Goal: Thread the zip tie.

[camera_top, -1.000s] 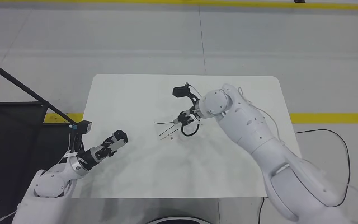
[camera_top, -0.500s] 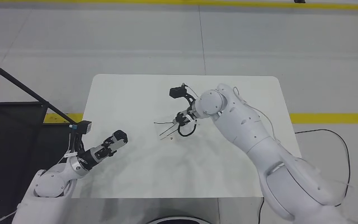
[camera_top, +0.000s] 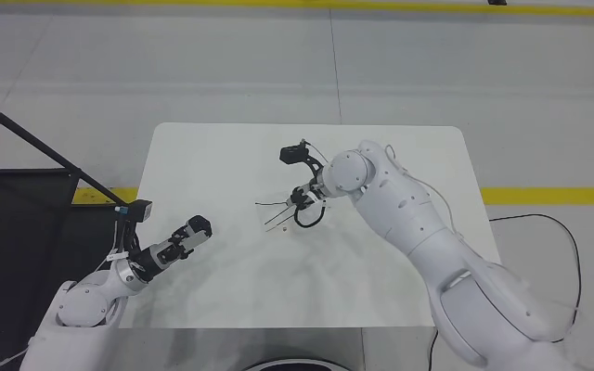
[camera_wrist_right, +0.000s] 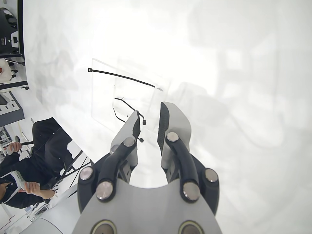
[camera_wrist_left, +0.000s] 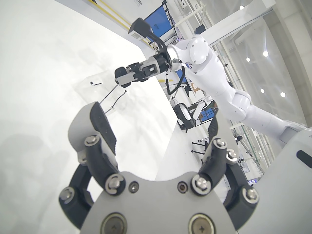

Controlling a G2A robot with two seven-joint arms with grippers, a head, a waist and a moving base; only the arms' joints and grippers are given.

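The right gripper (camera_wrist_right: 150,110), jaws slightly apart and empty, is held low over a curled zip tie (camera_wrist_right: 125,102) on a clear sheet (camera_wrist_right: 102,115) mid-table, apparently lined up for a pick. The left gripper (camera_wrist_left: 156,113) is seen wide open near the table (camera_top: 390,287) edge, seemingly positioned to assist.

Cannot follow the curled zip tie (camera_wrist_right: 121,99) past a finger (camera_wrist_right: 129,127) of the right gripper (camera_wrist_right: 150,108): hidden behind it, with only a short end out on the finger's other side. Cannot tell whether touching that finger or just apart. Too thin from above to separate the zip ties (camera_top: 278,216) left of that gripper, or to find their heads. Hard to trace the edges of the clear sheet (camera_wrist_right: 102,98) under them, washed out against the white table (camera_wrist_right: 219,37).
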